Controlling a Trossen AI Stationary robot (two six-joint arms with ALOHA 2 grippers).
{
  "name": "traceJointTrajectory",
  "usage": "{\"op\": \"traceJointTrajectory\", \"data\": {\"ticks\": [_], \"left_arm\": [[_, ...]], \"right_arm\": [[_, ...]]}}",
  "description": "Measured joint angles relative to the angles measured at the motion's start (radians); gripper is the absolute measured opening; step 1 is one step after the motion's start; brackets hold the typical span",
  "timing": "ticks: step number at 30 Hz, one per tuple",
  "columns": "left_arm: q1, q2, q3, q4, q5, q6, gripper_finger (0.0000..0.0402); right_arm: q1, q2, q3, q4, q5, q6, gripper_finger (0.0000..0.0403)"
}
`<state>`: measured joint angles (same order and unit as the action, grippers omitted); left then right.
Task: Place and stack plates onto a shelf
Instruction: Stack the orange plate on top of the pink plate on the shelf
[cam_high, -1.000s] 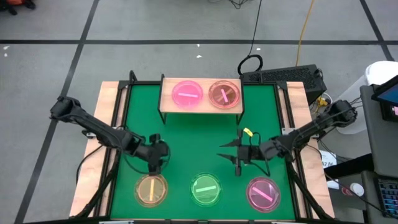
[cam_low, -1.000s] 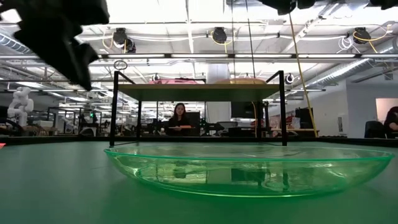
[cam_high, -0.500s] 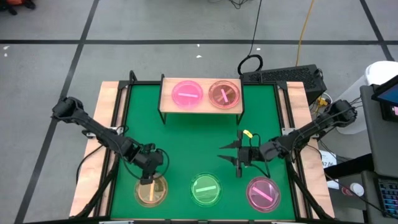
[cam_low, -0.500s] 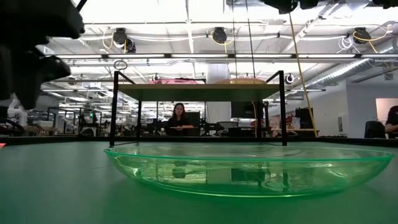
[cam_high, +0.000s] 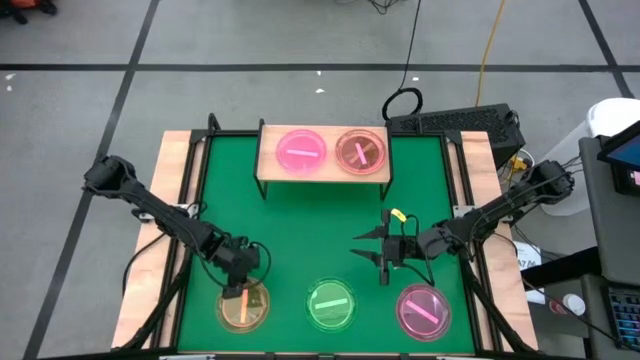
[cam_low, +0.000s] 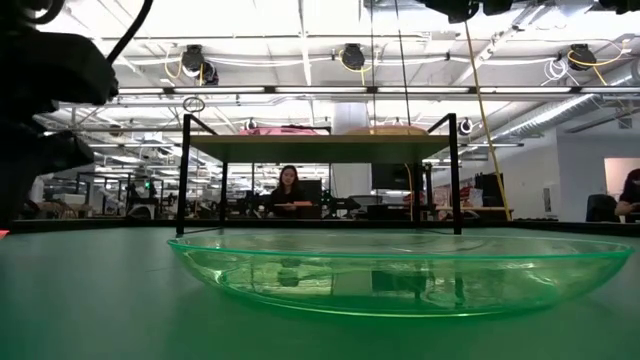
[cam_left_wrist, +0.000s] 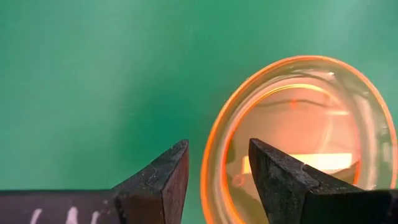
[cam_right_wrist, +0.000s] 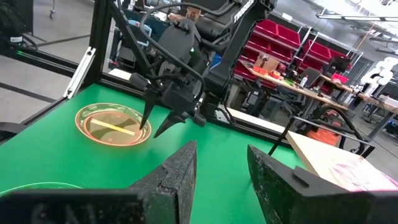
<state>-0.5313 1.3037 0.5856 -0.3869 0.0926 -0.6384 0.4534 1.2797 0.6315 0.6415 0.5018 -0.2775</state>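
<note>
Robotics lab or industrial workshop, open-plan. Polished grey concrete floor (cam_high: 250, 40) crossed by dark tape lines. Exposed ceiling with ducts, cable runs and strip lights (cam_low: 300, 90). A person (cam_low: 289, 190) seated at a workstation far behind the green-matted desk (cam_high: 300, 230). Red storage bins (cam_right_wrist: 283, 46) racked along one wall; cluttered workbenches (cam_right_wrist: 292, 87) below them. White humanoid-looking robot (cam_low: 30, 165) at 9 o'clock in the low view. Keyboard (cam_high: 460, 122) and loose cables on the floor at 1 o'clock from the desk.

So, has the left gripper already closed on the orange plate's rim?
No. In the left wrist view the left gripper is open, its fingers straddling the orange plate rim with a gap either side.
</note>
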Motion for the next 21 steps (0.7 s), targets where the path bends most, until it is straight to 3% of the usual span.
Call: {"op": "traceJointTrajectory", "data": {"ticks": [12,21], "left_arm": [[0.002,0.0,-0.065,0.041,-0.007,-0.056,0.0167],[0.002,0.008,-0.069,0.081,0.005,-0.068,0.007]], "right_arm": [[0.0,0.0,0.0,-0.002,0.0,0.0,0.0128],[0.0,0.0,0.0,-0.003,0.0,0.0,0.0128]]}}
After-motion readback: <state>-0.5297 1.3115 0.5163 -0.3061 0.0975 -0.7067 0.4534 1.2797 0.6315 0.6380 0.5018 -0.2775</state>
